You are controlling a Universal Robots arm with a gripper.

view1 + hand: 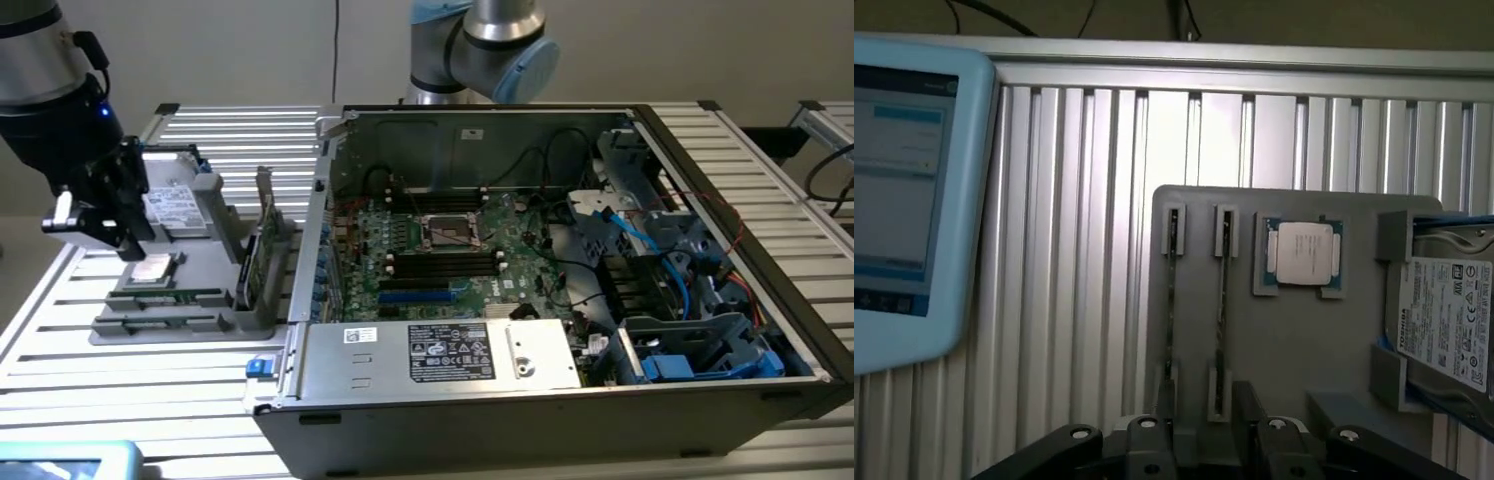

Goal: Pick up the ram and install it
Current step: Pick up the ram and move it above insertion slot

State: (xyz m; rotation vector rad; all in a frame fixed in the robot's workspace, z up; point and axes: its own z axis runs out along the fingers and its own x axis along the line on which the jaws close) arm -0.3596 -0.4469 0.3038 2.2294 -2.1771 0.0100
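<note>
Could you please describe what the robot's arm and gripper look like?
The arm is built of silver-grey tubes with light-blue joint caps and a black band near the wrist. A black cable runs along it, and a small blue light glows there. The gripper is black, with jointed linkage bars fastened by silver screws.

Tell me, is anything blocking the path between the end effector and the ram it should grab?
Nothing visible does. The open end effector hangs above the grey holder, where the ram sits on edge in its slot, with only air between. The processor and hard drive lie aside.
</note>
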